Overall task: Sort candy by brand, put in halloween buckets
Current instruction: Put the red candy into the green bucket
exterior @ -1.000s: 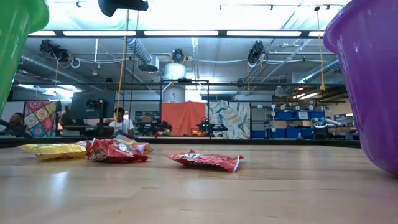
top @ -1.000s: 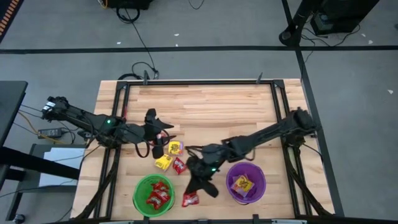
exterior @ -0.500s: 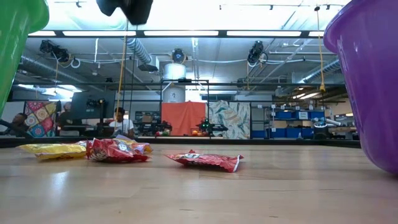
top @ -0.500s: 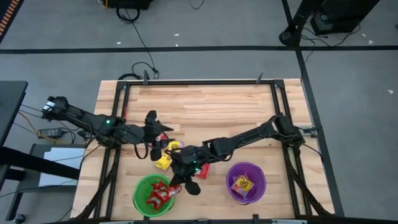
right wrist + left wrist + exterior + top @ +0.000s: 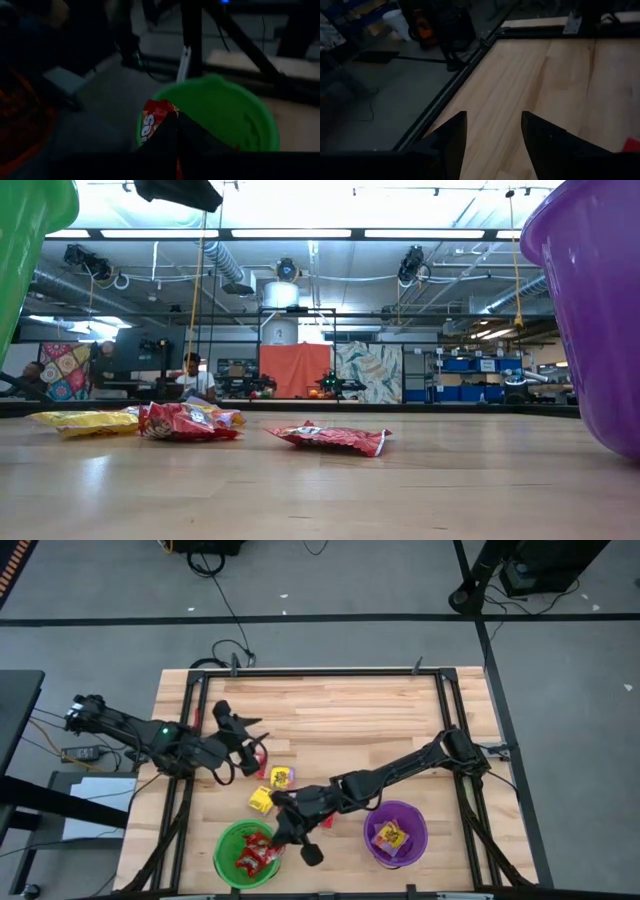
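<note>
The green bucket [image 5: 240,858] stands at the table's near edge with red candy packets [image 5: 254,854] in it. The purple bucket [image 5: 396,832] to its right holds yellow candy [image 5: 390,836]. Two yellow packets [image 5: 281,777] [image 5: 262,800] and a red one [image 5: 323,820] lie flat on the table between the arms. My right gripper [image 5: 281,832] hovers at the green bucket's right rim, shut on a red packet [image 5: 152,124]. My left gripper [image 5: 240,726] is open over bare wood on the table's left side, with nothing between its fingers [image 5: 455,135]. My right gripper pinches the red packet's near end [image 5: 161,131] between its two fingers. The packet sticks out past the fingertips, lifted clear of the table, with the green bucket's opening [image 5: 225,112] beyond it. The fingers hide the rest of the packet.
The low view shows a yellow packet [image 5: 85,420] and two red packets [image 5: 185,421] [image 5: 330,437] lying flat on the wood between the green bucket's wall [image 5: 30,240] and the purple bucket's wall [image 5: 590,310]. A black frame [image 5: 320,672] rims the table. Bare wood spans the far half.
My right gripper already held a red packet in the air and has come down a little. It has carried it left to the green bucket's right rim. My left gripper has drawn back a little toward the table's far left.
</note>
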### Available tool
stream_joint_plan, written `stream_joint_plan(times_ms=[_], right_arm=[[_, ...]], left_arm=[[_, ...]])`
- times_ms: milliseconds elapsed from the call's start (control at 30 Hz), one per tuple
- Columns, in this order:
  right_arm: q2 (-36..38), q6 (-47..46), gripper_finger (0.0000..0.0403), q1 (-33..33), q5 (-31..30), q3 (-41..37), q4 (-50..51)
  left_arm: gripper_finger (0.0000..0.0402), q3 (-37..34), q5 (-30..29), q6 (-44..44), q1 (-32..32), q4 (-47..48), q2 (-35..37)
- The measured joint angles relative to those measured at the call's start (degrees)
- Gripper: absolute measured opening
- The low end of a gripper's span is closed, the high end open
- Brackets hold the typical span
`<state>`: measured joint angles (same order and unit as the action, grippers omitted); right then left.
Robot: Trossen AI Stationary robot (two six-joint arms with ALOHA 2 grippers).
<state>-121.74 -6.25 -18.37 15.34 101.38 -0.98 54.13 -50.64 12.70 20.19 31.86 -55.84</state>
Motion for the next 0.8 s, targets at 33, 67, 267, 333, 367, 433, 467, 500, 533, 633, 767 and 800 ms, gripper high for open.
stream_joint_plan(times_ms=[33, 67, 267, 333, 367, 433, 467, 500, 533, 633, 767, 800], right_arm=[[0.1, -0.2, 0.0009, 0.1, 0.8, 0.0, -1.2], [0.2, -0.5, 0.0009, 0.3, 1.3, 0.0, -2.6], [0.4, 1.0, 0.0009, 1.4, 5.0, 1.2, -6.0], [0.3, 3.1, 0.0009, 1.4, 4.6, 1.2, -6.1], [0.2, 3.8, 0.0009, 1.4, 4.2, 1.2, -6.0], [0.1, 5.3, 0.0009, 1.4, 3.0, 1.2, -5.6], [0.1, 6.2, 0.0009, 1.3, 1.7, 1.2, -5.4], [0.1, 7.1, 0.0009, 1.1, 0.5, 1.2, -5.4], [0.1, 8.0, 0.0009, 0.9, -0.8, 1.2, -5.5], [0.1, 11.1, 0.0009, 0.2, -4.7, 1.2, -6.1], [0.1, 12.4, 0.0009, -0.2, -6.1, 1.2, -6.3], [0.0, 12.3, 0.0009, -0.3, -5.8, 1.2, -6.4]], left_arm=[[0.0193, 0.0, -0.1, 0.3, 0.0, -0.1, 0.2], [0.0193, 0.0, -0.3, 0.8, 0.0, -0.3, 0.3], [0.0193, 0.0, -0.1, 1.5, 0.1, -0.2, 0.8], [0.0193, 0.0, 0.0, 2.0, 0.1, -0.2, 0.8], [0.0193, 0.0, 0.0, 2.4, 0.1, -0.1, 0.8], [0.0193, 0.0, 0.1, 2.5, 0.1, -0.1, 0.8], [0.0193, 0.0, 0.1, 2.5, 0.1, -0.1, 0.8], [0.0193, 0.0, 0.1, 2.5, 0.1, -0.1, 0.9], [0.0193, 0.0, 0.1, 2.5, 0.1, 0.0, 1.1], [0.0193, 0.0, -0.2, 2.5, 0.1, -0.2, 1.3], [0.0193, 0.0, -0.3, 2.5, 0.1, -0.2, 1.6], [0.0193, 0.0, -0.3, 2.5, 0.1, -0.2, 1.6]])
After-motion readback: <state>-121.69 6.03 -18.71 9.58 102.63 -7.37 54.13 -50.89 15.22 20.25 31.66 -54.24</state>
